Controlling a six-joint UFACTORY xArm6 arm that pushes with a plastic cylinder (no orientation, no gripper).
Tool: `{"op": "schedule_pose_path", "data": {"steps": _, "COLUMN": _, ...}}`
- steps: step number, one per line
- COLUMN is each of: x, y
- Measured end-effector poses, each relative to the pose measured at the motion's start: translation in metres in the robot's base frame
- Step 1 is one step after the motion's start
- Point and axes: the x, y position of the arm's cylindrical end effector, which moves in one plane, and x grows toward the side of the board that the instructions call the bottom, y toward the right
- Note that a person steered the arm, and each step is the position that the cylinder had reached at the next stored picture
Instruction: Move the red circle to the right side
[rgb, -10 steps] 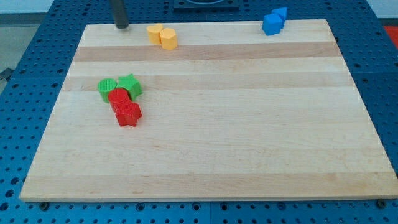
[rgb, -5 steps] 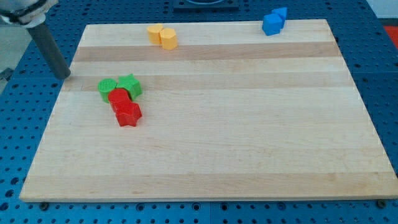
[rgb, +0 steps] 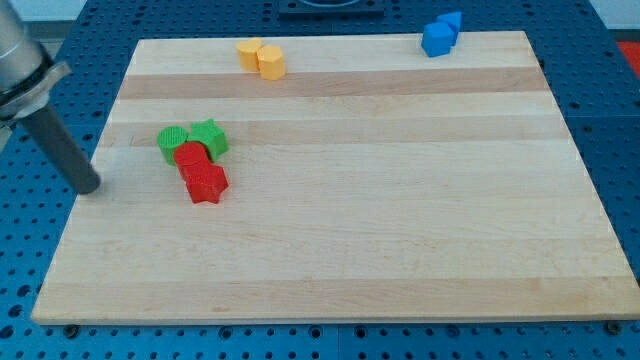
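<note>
Over the last few seconds my tip (rgb: 90, 186) has travelled from the board's top edge, near the yellow blocks, down the view's left edge. It now rests at about 9 o'clock from the cluster of red and green blocks, near it but apart from it. No block has shifted in that time. This placement suits a push toward 3 o'clock, so the approach step appears nearly done and the push itself has not begun.

The rod carries no fingers; there is nothing to open, close or hold.

The red circle (rgb: 191, 156) lies in the left half of the wooden board (rgb: 400, 200). It touches three neighbours:

- a green round block (rgb: 171, 142) at its 10 o'clock;
- a green star (rgb: 208, 136) at its 1 o'clock;
- a red star (rgb: 206, 183) at its 5 o'clock.

A straight push from the present position would probably drag a neighbour along, the green round block or the red star first.

Two yellow blocks (rgb: 260, 57) sit at the board's 11 o'clock and two blue blocks (rgb: 440, 34) at its 1 o'clock, both well apart from the likely path. The board between the cluster and the right edge holds no blocks.
</note>
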Motion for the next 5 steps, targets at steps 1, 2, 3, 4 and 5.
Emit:
{"op": "schedule_pose_path", "data": {"steps": 1, "x": -0.019, "y": 0.03}}
{"op": "schedule_pose_path", "data": {"steps": 2, "x": -0.019, "y": 0.03}}
{"op": "schedule_pose_path", "data": {"steps": 3, "x": -0.008, "y": 0.031}}
{"op": "schedule_pose_path", "data": {"steps": 4, "x": 0.006, "y": 0.032}}
{"op": "schedule_pose_path", "data": {"steps": 5, "x": -0.007, "y": 0.054}}
